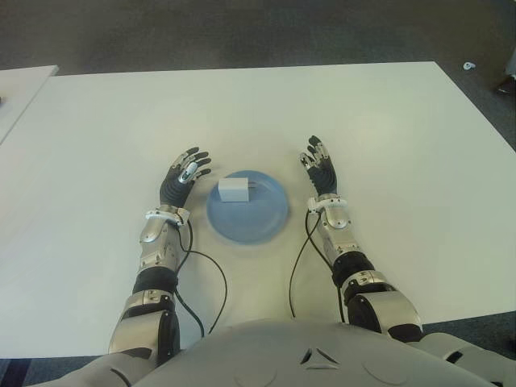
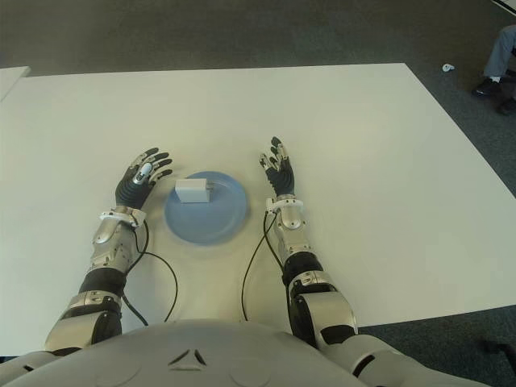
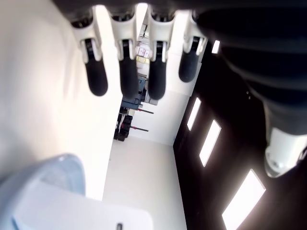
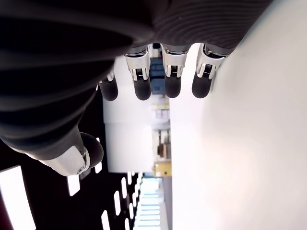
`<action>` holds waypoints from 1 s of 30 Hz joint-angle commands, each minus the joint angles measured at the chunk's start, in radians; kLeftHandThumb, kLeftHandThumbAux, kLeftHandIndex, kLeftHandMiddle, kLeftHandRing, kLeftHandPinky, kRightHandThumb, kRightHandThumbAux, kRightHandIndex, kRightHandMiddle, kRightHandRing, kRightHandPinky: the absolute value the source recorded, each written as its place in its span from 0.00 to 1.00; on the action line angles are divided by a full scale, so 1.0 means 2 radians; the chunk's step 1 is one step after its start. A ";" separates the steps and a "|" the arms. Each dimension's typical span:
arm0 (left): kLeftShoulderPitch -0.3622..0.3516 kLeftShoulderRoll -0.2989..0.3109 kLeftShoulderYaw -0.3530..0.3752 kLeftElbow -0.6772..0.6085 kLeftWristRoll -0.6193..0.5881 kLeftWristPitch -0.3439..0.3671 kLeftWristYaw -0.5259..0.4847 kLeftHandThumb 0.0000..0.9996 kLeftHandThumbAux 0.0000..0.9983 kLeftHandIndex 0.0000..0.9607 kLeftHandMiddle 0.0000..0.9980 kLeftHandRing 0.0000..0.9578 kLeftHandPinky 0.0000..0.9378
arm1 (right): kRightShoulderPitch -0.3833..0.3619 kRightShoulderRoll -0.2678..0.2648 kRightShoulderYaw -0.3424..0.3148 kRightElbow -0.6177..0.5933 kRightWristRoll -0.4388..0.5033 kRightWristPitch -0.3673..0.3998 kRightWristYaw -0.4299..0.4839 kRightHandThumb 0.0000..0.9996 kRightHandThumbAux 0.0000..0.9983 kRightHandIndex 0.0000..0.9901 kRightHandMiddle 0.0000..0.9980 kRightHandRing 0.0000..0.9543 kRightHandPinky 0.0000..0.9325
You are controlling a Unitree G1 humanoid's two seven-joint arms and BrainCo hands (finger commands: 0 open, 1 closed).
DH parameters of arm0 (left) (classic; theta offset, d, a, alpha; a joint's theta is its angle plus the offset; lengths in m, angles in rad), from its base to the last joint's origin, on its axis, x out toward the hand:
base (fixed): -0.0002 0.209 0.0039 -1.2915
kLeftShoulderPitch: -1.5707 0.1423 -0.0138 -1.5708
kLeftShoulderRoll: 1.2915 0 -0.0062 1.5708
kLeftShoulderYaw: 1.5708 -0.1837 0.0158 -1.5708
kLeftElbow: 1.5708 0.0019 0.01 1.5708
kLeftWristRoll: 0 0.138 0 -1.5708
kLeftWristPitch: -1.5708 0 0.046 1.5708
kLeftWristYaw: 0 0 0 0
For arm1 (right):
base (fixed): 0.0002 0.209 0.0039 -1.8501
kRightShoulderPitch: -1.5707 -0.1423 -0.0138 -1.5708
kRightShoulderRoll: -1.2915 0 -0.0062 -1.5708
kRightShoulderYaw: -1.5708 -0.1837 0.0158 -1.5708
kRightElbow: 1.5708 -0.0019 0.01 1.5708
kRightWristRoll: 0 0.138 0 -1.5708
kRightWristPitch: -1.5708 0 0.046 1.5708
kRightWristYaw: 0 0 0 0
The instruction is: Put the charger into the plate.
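- A wide white rectangular surface (image 1: pixel 363 121) fills most of the head camera's view, with dark carpeted floor beyond its far edge.
- A round light-blue plate (image 1: pixel 258 222) sits on the surface toward the near edge, about midway between the left and right edges.
- A small white block-shaped charger (image 1: pixel 234 190) lies inside the plate, on the plate's far-left part, with its metal prongs pointing toward the plate's middle.
- The left hand (image 1: pixel 182 179), black-fingered with silver joints, shows just to the left of the plate; its fingers are spread and extended, holding nothing.
- The right hand (image 1: pixel 321 167) shows just to the right of the plate, fingers straight and relaxed, also empty.
- Thin black cables (image 1: pixel 211 278) trail from both wrists across the surface toward the near edge.
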 commanded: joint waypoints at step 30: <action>-0.011 0.010 -0.007 0.096 0.048 -0.036 0.063 0.11 0.55 0.00 0.00 0.00 0.00 | 0.056 0.016 -0.020 0.060 0.019 -0.002 0.033 0.14 0.61 0.03 0.06 0.05 0.06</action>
